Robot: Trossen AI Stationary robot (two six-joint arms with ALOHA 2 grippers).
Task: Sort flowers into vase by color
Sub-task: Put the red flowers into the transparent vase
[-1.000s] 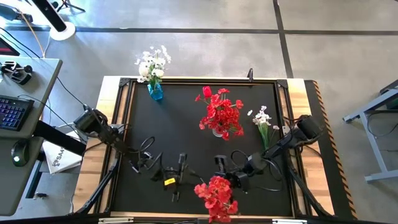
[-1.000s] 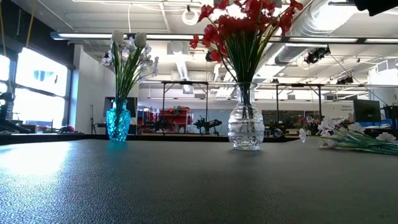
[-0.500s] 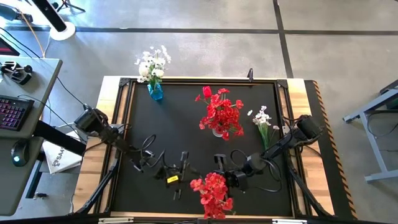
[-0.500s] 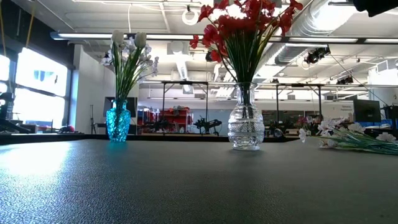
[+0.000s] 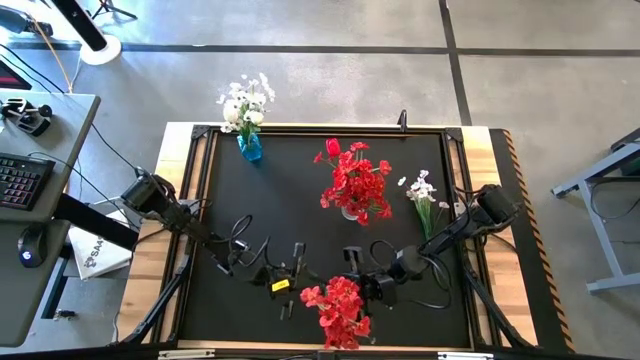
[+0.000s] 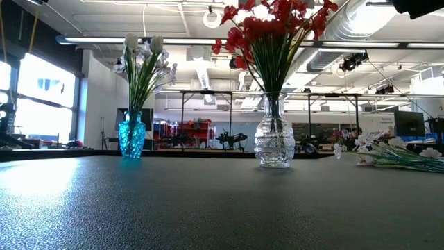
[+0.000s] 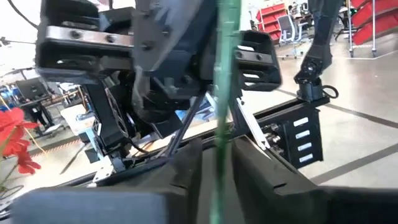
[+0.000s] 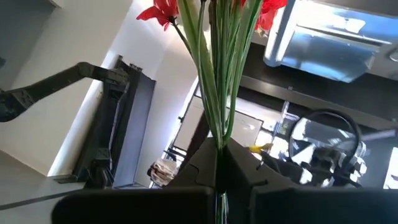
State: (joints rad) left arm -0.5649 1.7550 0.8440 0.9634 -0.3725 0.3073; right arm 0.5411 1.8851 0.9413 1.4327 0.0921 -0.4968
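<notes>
My right gripper (image 5: 368, 288) (image 8: 217, 152), near the table's front edge, is shut on a bunch of red flowers (image 5: 338, 310). My left gripper (image 5: 298, 282) (image 7: 219, 162) points level at it from the left. Its fingers stand close on either side of one green stem (image 7: 222, 93); I cannot tell if they touch it. A blue vase (image 5: 250, 148) (image 6: 132, 135) with white flowers stands at the far left. A clear vase (image 5: 352, 210) (image 6: 274, 142) with red flowers stands in the middle. A white bunch (image 5: 425, 195) (image 6: 395, 154) lies flat at the right. My right gripper pinches the red bunch's gathered green stems (image 8: 217, 134) between its two fingers, well below the blossoms. The fingers slant upward from the table's right and lie across the stems. The bunch is lifted clear of the table, its blossoms (image 5: 340, 305) toward the near edge.
A desk with a keyboard (image 5: 20, 180) stands off the table's left side. Cables (image 5: 235, 240) hang along the left arm. The black table top (image 5: 290, 200) lies bare between the two vases and the grippers.
My left gripper has moved a little toward the table's right, up to the red bunch. The bunch in my right gripper has swung toward the left, its blossoms now nearer my left gripper and slightly farther from the near edge.
</notes>
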